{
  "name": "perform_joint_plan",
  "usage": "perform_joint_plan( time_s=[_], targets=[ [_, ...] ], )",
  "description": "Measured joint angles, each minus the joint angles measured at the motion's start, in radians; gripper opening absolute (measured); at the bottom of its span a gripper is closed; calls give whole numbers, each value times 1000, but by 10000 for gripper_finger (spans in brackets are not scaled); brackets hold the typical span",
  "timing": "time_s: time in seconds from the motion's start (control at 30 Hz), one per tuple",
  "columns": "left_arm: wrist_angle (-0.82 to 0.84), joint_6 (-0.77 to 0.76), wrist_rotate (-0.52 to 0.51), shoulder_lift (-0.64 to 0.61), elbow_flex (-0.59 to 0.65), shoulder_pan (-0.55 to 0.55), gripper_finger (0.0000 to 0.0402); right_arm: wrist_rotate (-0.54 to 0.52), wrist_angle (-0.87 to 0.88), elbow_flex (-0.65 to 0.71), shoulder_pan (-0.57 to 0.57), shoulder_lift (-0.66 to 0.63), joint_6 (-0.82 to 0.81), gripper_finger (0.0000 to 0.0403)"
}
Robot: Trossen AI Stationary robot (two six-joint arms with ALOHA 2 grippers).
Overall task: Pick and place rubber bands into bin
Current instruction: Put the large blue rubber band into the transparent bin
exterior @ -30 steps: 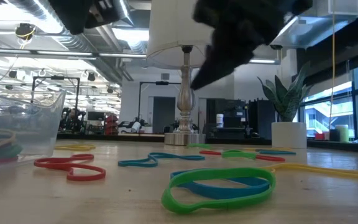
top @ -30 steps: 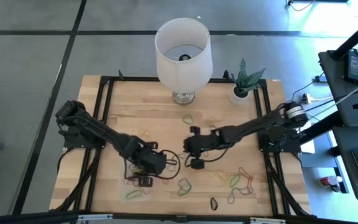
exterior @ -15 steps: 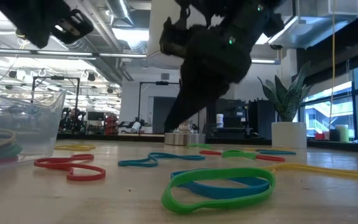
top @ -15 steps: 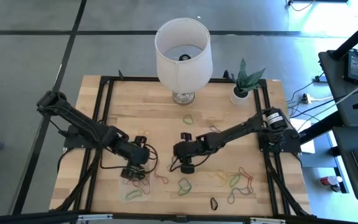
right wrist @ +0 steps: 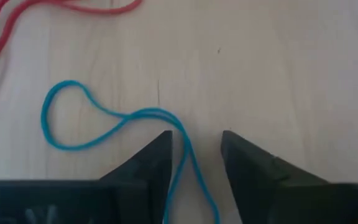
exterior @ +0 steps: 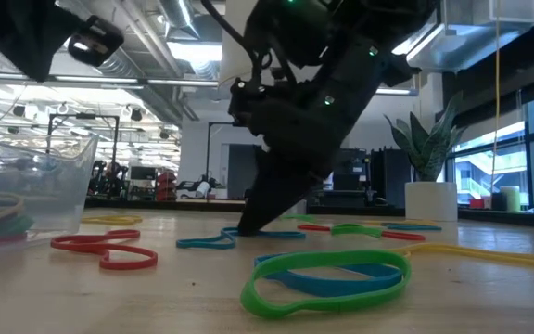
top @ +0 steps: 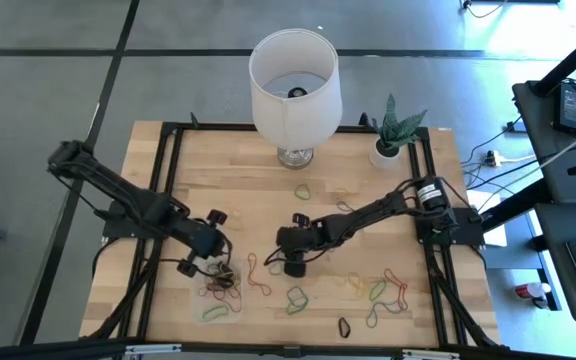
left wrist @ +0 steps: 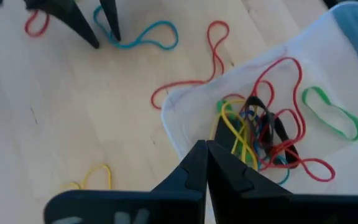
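High view, overall: the task looks partly done; several rubber bands lie in the bin (top: 218, 291) at the lower left of the frame, and many more are scattered loose on the table (top: 198, 170).
Bin contents: in the left wrist view the bin (left wrist: 185, 102) holds a tangle of red, yellow, green, black and blue bands (left wrist: 260, 134), plus a green loop (left wrist: 331, 112) lying by itself at the right of the frame.
Band in hand: a blue band (right wrist: 110, 124) lies flat on the wood at centre left of the right wrist view, one strand running between the right arm's two fingers.
Right gripper: the right gripper (right wrist: 196, 146) is down at the table just below frame centre in the high view (top: 290, 262); its fingers stand partly open astride the blue strand and nothing is gripped yet.
Left gripper: the left gripper (left wrist: 205, 149) hovers over the far edge of the bin, fingers pressed together, nothing held.
Left to do, near the bin: a long red band (left wrist: 194, 74) lies beside the bin's corner, and a yellow one (left wrist: 92, 177) at the lower left of that view.
Left to do, far side: green, red, yellow and black bands (top: 383, 290) at the lower right of the high view, a few more near the lamp (top: 293, 85).
Judgement: more bands seem to be out than in, so many picks remain; the blue band is likely next.
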State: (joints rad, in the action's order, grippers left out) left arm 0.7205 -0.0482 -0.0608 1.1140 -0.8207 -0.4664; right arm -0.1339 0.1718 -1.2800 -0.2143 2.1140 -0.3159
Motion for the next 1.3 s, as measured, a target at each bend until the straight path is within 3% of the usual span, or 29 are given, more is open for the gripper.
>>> perform_joint_plan(
  time_s=[0.13, 0.3, 0.47, 0.67, 0.8, 0.87, 1.03, 1.3],
  targets=[
    [-33, -18, -5, -61, 63, 0, 3, -16, -2, 0, -18, 9, -47, 95],
    [-80, -67, -117, -159, 131, 0, 1, -21, -12, 0, -35, 10, -127, 11],
    [-69, -126, -212, -258, 172, 0, 2, -94, 25, -73, -60, 19, -160, 5],
    [-67, -216, -285, -340, 204, 0, 3, -110, 2, -262, -85, 15, -14, 2],
    [-66, -254, -287, -357, 215, 0, 2, -246, 49, -387, -98, 22, 78, 2],
    [-66, -257, -283, -357, 215, 0, 1, -262, 32, -444, -105, 18, 147, 2],
    [-66, -264, -282, -354, 215, 0, 3, -210, -26, -494, -102, 18, 246, 1],
    [-66, -264, -289, -354, 215, 0, 3, -75, -238, -495, -91, 113, 212, 0]
  ],
)
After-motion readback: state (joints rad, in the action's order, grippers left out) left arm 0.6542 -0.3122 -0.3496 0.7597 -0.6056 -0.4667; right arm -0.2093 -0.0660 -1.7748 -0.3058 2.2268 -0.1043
